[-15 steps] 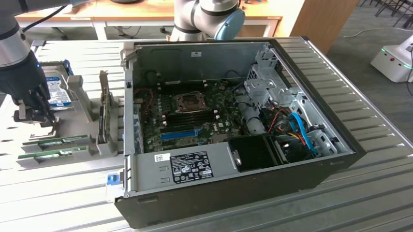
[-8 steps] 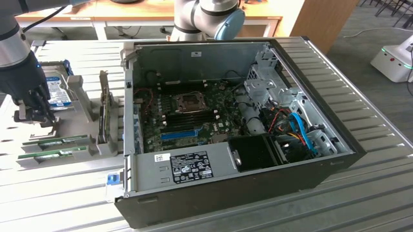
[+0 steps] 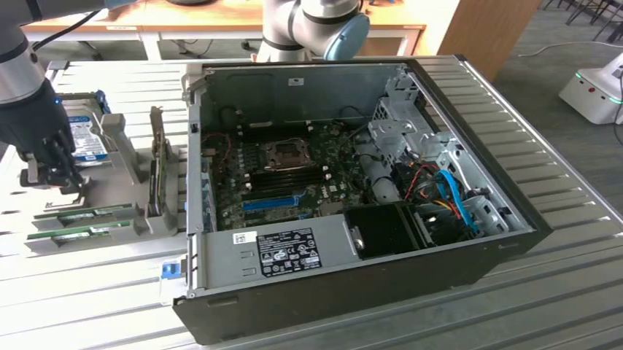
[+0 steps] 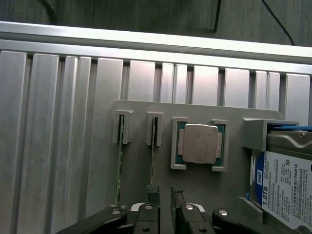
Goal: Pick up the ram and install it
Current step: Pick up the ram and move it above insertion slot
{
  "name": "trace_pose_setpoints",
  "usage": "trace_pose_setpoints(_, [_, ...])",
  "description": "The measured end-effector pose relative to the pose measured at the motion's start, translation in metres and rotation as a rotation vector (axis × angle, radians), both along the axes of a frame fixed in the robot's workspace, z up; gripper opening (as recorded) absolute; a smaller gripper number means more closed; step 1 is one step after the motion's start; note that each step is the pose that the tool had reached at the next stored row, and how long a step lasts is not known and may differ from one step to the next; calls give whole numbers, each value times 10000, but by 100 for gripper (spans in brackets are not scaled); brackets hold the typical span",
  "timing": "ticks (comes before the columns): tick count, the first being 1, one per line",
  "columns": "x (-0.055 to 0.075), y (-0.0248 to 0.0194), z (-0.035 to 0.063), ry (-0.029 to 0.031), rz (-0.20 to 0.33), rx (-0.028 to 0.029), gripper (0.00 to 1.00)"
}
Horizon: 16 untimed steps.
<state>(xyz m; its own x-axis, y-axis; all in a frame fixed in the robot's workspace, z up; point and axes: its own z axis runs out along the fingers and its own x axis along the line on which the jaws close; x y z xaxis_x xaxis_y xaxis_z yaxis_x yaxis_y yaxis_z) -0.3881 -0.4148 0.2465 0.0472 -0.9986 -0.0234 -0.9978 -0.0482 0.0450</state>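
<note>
**Ribbed alu bench (image 3: 87, 292): pick step in hand, ram not yet held**

Gripper (image 4: 165, 196) jaws are released w/ nothing btwn them; fingertips (image 4: 153, 192) stand a little apart. Below and just ahead of the jaws is the ram (image 4: 153, 156), standing on edge in a slot of the grey holder tray (image 4: 141, 109). It is roughly in line w/ one fingertip and not touched, as far as I can tell. Second ram stick (image 4: 120, 161) sits in the next slot, just beside. Farther along the tray from the jaws is the CPU (image 4: 200, 144) in its corner brackets, then the HDD (image 4: 287, 190) w/ blue label. PC case (image 3: 389, 240), side off, lies well apart from the jaws, mobo (image 3: 292, 171) exposed.

Step, my read: approach for the pick; install not begun. The grasp calls for centring the gap over the thin board edge & coming straight down, w/o nudging the neighbour stick.

Arm pose: wrist (image 3: 29, 124) is vertical, w/ the gripper pointing straight down, close above the tray.
</note>
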Motion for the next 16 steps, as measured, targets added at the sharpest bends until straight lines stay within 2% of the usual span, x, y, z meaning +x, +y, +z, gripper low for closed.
trace_pose_setpoints(8, [0,-79,0,0,0,0,24])
trace_pose_setpoints(16, [0,-176,0,0,0,0,24])
